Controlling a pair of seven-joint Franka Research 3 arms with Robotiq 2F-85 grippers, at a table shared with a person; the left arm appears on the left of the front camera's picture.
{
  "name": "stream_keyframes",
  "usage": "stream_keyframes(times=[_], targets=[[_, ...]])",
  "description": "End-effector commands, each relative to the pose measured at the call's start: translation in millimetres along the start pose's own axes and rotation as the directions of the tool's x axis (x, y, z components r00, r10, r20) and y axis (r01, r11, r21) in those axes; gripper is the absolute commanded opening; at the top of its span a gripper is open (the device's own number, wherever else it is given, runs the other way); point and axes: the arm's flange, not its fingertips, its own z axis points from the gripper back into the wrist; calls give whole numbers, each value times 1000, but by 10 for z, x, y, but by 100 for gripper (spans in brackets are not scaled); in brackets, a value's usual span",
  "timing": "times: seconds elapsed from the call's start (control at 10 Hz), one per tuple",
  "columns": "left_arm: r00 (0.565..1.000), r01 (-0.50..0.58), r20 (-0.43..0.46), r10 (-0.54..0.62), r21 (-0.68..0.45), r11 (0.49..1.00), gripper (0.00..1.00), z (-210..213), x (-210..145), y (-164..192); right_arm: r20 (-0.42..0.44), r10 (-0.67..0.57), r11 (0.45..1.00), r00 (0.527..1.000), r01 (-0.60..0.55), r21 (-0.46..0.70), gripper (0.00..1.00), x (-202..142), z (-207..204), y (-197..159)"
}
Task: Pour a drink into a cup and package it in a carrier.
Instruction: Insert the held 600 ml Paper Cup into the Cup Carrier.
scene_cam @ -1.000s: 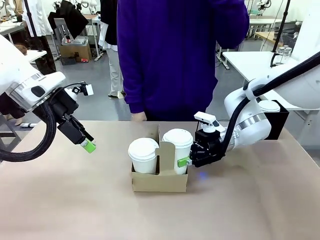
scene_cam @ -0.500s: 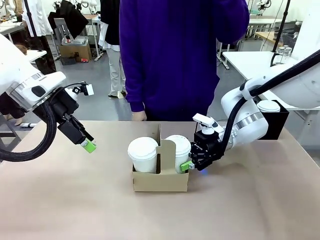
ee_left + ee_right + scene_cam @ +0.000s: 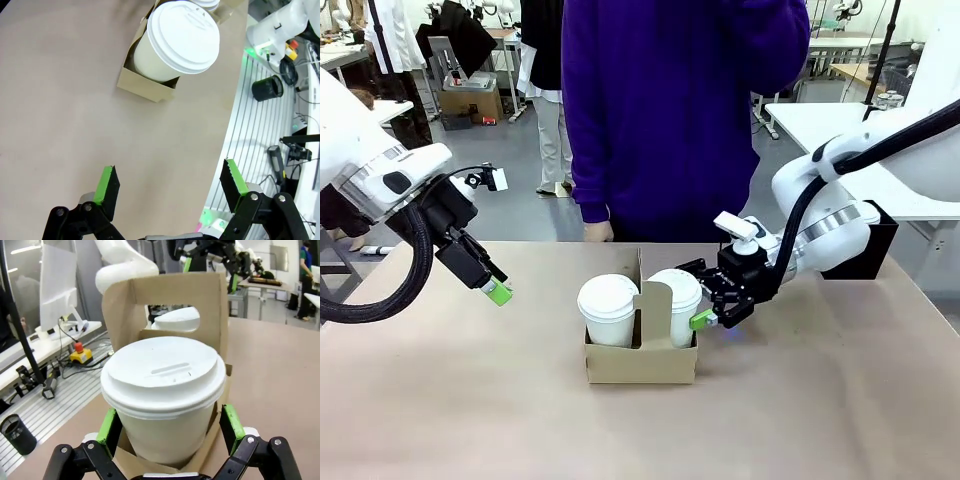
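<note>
Your right end effector (image 3: 703, 295) sits at the right flank of the cardboard cup carrier (image 3: 640, 360), fingers spread to either side of the right-hand lidded paper cup (image 3: 675, 305). In its wrist view the green pads (image 3: 109, 426) stand clear of the cup wall on both sides, so nothing is pinched. That cup (image 3: 162, 397) is already seated in its slot, upright, long axis vertical, lid on. It lies straight ahead of the end effector along the finger line, with the carrier's centre handle (image 3: 172, 305) directly behind it.

The second lidded cup (image 3: 608, 310) occupies the left slot, on the far side of the handle from your right arm. The carrier rests mid-surface (image 3: 470, 400), in front of the person in the purple top (image 3: 680, 110).

Your left end effector (image 3: 496, 291) hangs well off to the left above the surface, fingers spread and empty; from its wrist camera the carrier (image 3: 145, 82) lies far ahead.

Judging by both slots being filled, packaging looks essentially done. The right arm is the nearer one, and any retreat should run straight back along the finger axis, away from the handle, so that neither pad drags the cup.
</note>
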Motion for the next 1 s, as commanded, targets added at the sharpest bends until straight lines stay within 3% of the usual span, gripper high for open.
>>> stream_keyframes(times=[0.0, 0.3, 0.4, 0.5, 0.7, 0.9], targets=[[1000, 6, 6, -6, -6, 1000, 100, 5, 6, -6, -37, 33, 998, 999, -35, -53, 100, 90, 215, 125], [1000, 6, 6, -6, -6, 1000, 100, 5, 6, -6, -219, -39, 967, 975, -19, -256, 100, 462, 916, 334], [1000, 6, 6, -6, -6, 1000, 100, 5, 6, -6, -242, -226, 891, 944, 99, -444, 100, 673, 1294, 538], [1000, 6, 6, -6, -6, 1000, 100, 5, 6, -6, -235, -320, 835, 918, 156, -528, 100, 789, 1526, 698], [1000, 6, 6, -6, -6, 1000, 100, 5, 6, -6, -75, -629, 551, 774, 375, -746, 100, 995, 2012, 1121], [1000, 6, 6, -6, -6, 1000, 100, 5, 6, -6, -21, -739, 362, 673, 371, -855, 100, 1074, 2224, 1441]])
